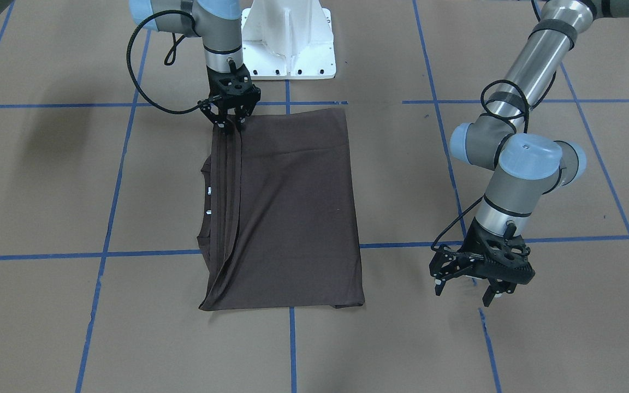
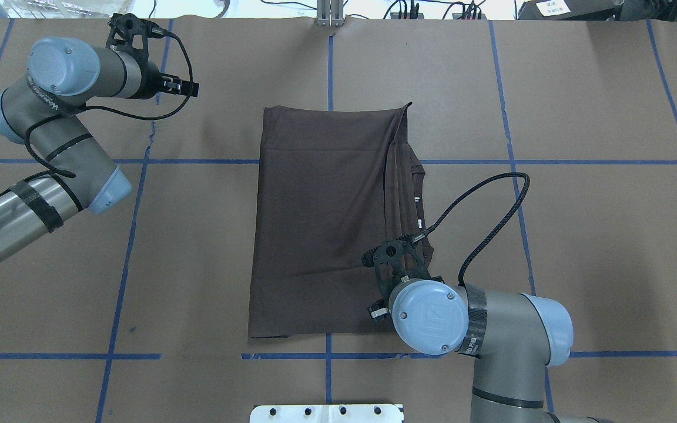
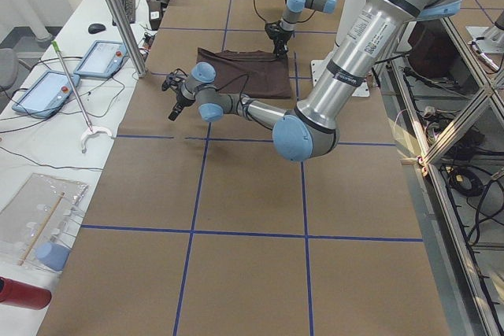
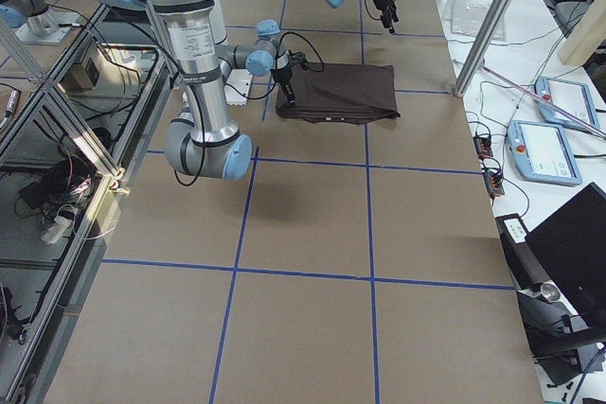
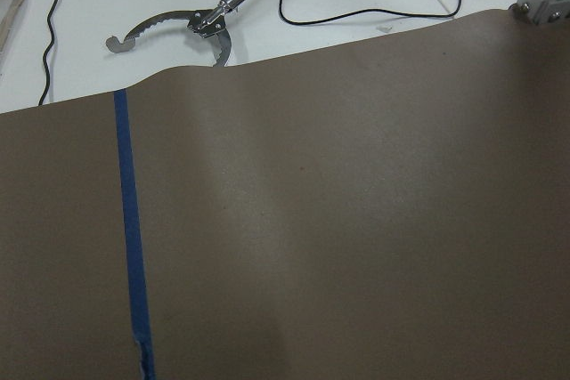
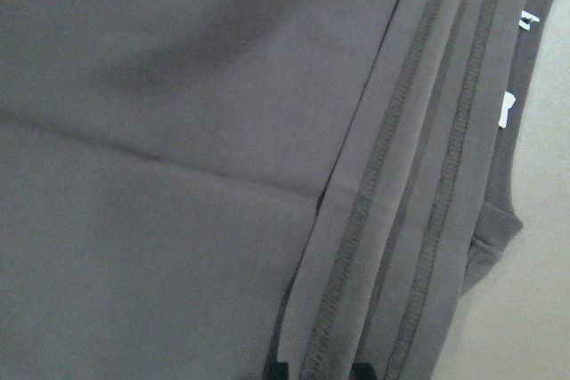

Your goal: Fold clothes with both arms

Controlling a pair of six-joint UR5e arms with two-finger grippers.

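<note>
Since the T-shirt (image 2: 321, 223) is a thin knit, folded into a tall rectangle at the middle of the table (image 2: 550, 88), it is judged to be light, limp and apt to slide over itself. No layer is likely to hold its shape once lifted. Along its right side, as seen from overhead, several stitched hems (image 6: 419, 220) are stacked in narrow steps, with small white labels (image 6: 506, 109) just beyond them. The right gripper (image 1: 231, 126) is set on the near end of that stack, its jaws drawn narrow about the hem layers, and the cloth lies flat. The left gripper (image 1: 464, 292) is held with fingers spread wide and nothing between them, over bare table at the far left, well apart from the shirt. A hold is best taken at corners or on the doubled hems, where the cloth is thickest — a pinch on one layer would likely peel the fold open.
</note>
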